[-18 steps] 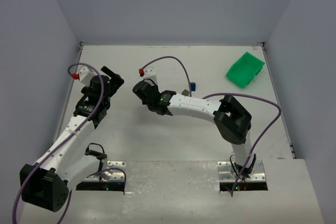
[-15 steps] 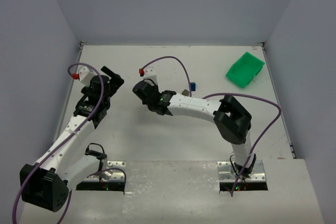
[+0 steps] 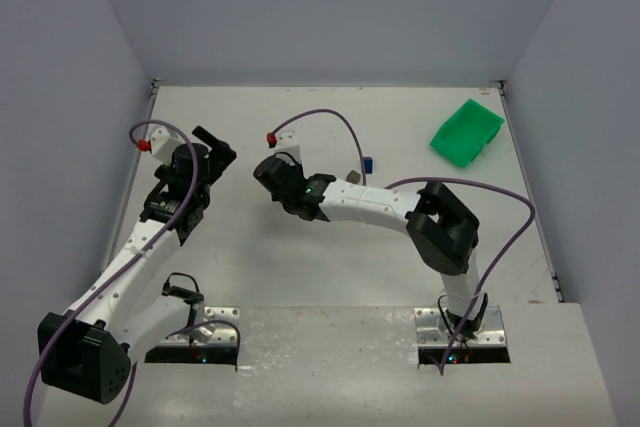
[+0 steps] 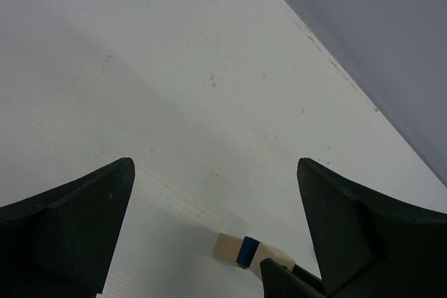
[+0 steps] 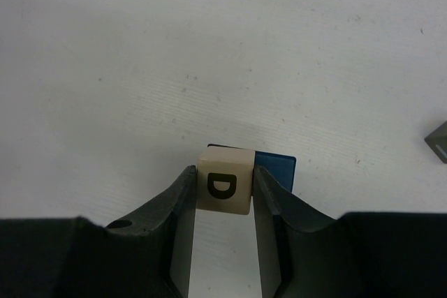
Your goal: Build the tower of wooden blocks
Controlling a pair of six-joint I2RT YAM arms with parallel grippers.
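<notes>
My right gripper (image 5: 223, 171) is shut on a tan wood block marked D (image 5: 223, 185), held low over the table. A dark blue block (image 5: 278, 169) lies right behind it, touching it and sticking out to the right. In the left wrist view the wood block tower (image 4: 246, 251) shows as tan, blue and tan pieces in a row, with a right finger (image 4: 283, 282) on its end. In the top view my right gripper (image 3: 268, 169) hides the tower. My left gripper (image 3: 216, 144) is open and empty (image 4: 215, 165), a short way left of it.
A green plastic bin (image 3: 466, 132) lies at the back right. A loose blue block (image 3: 367, 163) with a grey one (image 3: 357, 173) beside it sits behind my right forearm. A grey corner (image 5: 438, 141) shows at the right wrist view's edge. Walls enclose the table.
</notes>
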